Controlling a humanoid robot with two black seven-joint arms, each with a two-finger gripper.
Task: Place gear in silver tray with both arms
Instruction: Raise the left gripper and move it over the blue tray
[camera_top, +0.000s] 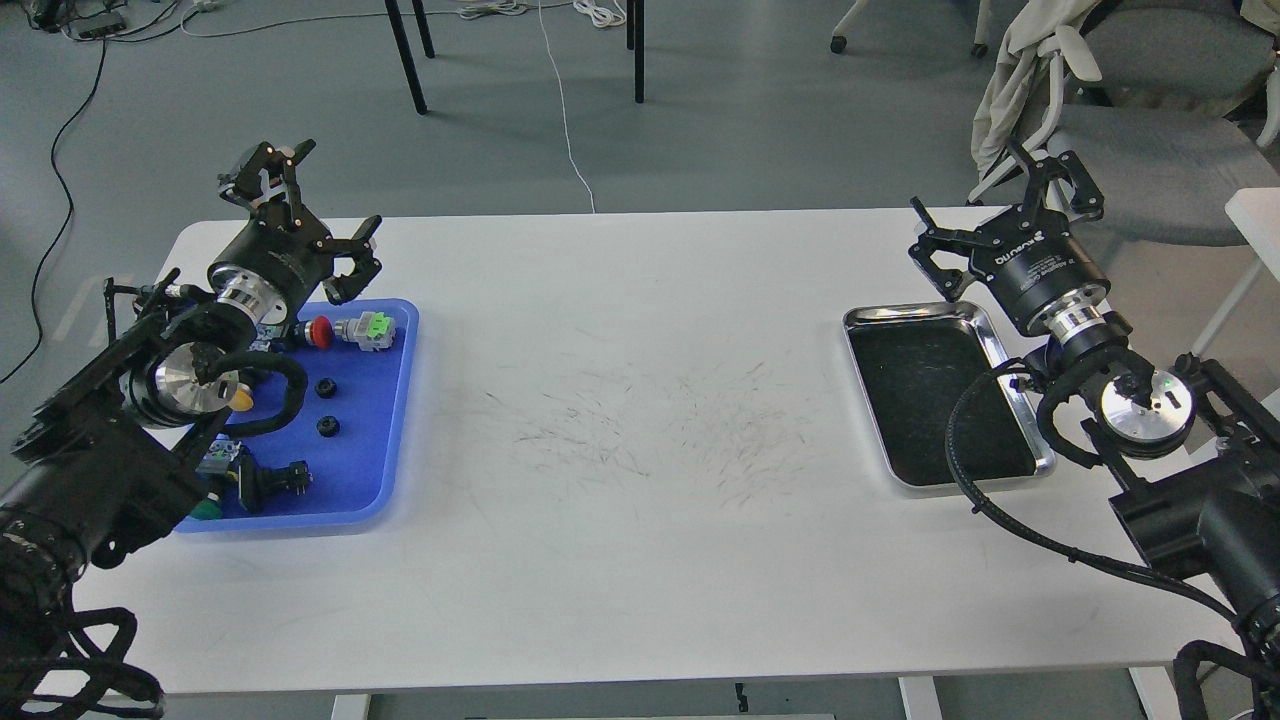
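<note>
Two small black round parts, which look like gears (325, 387) (328, 427), lie in the blue tray (375, 455) at the table's left. My left gripper (318, 215) hangs open over that tray's far edge, with nothing between its fingers. The silver tray (905, 313) with its black lining sits at the right and holds nothing. Just beyond its far right corner, my right gripper (990, 215) is open and holds nothing.
The blue tray also holds a red push button with a green-grey switch body (352, 331), a black switch (275, 480) and yellow and green caps partly hidden by my left arm. A grey chair (1150, 150) stands behind the right gripper. The white table (640, 420) shows scuff marks.
</note>
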